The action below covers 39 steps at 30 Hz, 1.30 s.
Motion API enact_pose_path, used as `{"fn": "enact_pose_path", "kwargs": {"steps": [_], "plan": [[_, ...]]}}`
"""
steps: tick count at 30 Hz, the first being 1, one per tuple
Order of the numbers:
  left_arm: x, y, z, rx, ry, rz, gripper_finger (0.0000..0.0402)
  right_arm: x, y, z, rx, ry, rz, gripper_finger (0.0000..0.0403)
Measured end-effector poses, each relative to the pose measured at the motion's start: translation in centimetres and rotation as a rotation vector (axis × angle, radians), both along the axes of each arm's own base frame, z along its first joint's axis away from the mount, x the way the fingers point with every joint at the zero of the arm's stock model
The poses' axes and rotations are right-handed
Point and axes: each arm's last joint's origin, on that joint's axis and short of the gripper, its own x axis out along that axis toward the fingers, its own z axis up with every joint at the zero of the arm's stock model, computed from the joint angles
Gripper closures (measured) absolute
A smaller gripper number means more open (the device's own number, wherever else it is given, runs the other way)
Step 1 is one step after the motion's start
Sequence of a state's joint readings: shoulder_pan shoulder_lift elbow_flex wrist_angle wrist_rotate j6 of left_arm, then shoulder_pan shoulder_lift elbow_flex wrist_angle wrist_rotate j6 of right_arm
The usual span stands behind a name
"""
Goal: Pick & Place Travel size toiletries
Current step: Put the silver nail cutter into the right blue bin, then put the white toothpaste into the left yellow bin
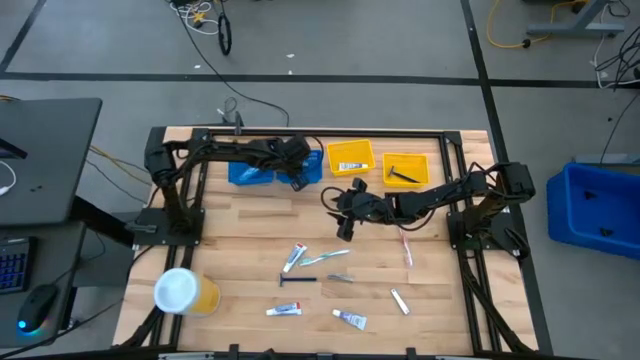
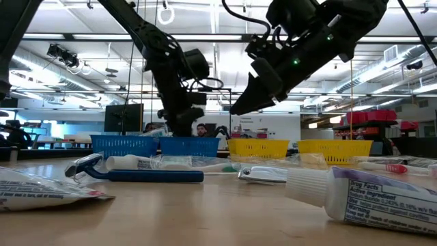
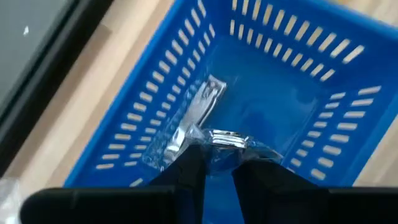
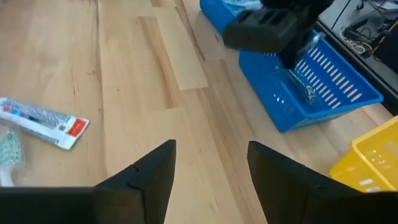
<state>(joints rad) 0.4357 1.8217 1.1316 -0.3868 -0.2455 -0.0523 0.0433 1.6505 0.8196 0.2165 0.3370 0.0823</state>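
Observation:
My left gripper hangs over a blue tray, shut on a small silvery item in a clear wrapper. A second silvery wrapped item lies flat on that tray's floor. My right gripper is open and holds nothing, up above the bare table middle. Near the front edge, loose toiletries lie flat: white toothpaste tubes, a white toothbrush, a dark-handled razor, a pink toothbrush. My left gripper pinches the clear-wrapped silvery item by its upper end between the two fingers. The fingers come from above, pointing down into the blue tray. The item hangs below them, within the tray's walls; whether it touches the floor, I cannot tell.
Two blue trays and two yellow trays stand in a row along the far edge; a dark razor lies in the right yellow one. A yellow tub with a white lid stands front left. Bare wood lies under my right gripper.

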Motion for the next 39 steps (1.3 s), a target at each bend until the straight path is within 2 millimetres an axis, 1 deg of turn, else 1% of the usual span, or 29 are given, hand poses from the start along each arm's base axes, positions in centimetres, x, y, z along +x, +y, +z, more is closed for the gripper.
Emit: {"fn": "enact_pose_path", "kwargs": {"steps": [3,5,9,12,15,19,23,26,30,33,36,39], "plan": [[0.0,0.0,0.1,0.003,-0.001,-0.011,0.0335,-0.1,0.0,-0.1,0.009,0.015,-0.007,0.0201],[-0.1,0.0,0.0,-0.005,0.016,-0.011,0.0328,-0.2,0.0,-0.2,0.023,0.02,-0.017,0.0204],[-0.4,-0.1,-0.2,-0.042,0.038,-0.029,0.0296,-0.3,0.0,-0.4,0.027,0.045,-0.019,0.0207],[-0.5,-0.2,-0.2,-0.048,0.046,-0.022,0.0272,-0.4,0.2,-0.6,0.053,0.071,0.02,0.0205],[-0.5,-0.1,-0.2,-0.04,0.054,-0.021,0.0254,-0.5,0.4,-0.8,0.11,0.085,0.069,0.0196],[-0.5,-0.2,-0.2,-0.039,0.056,-0.04,0.024,-0.5,0.7,-0.8,0.157,0.087,0.118,0.0176],[-0.3,-0.4,-0.2,-0.038,0.05,-0.042,0.0236,-0.5,0.9,-0.8,0.156,0.087,0.123,0.0152],[-0.2,-0.8,0.0,-0.037,0.046,-0.052,0.0239,-0.5,0.9,-0.8,0.155,0.087,0.122,0.0137],[0.1,-2.6,1.6,-0.042,0.003,-0.11,0.0253,-0.5,0.9,-0.8,0.152,0.088,0.123,0.0125],[0.3,-4.7,3.6,-0.059,-0.075,-0.172,0.0263,-0.5,0.9,-0.8,0.145,0.094,0.128,0.0122],[0.4,-7.5,5.9,-0.064,-0.154,-0.262,0.027,-0.6,1.0,-0.9,0.105,0.11,0.159,0.0122],[0.4,-10.9,7.5,-0.066,-0.21,-0.353,0.0274,-0.6,1.2,-0.9,0.077,0.118,0.188,0.0131]]}}
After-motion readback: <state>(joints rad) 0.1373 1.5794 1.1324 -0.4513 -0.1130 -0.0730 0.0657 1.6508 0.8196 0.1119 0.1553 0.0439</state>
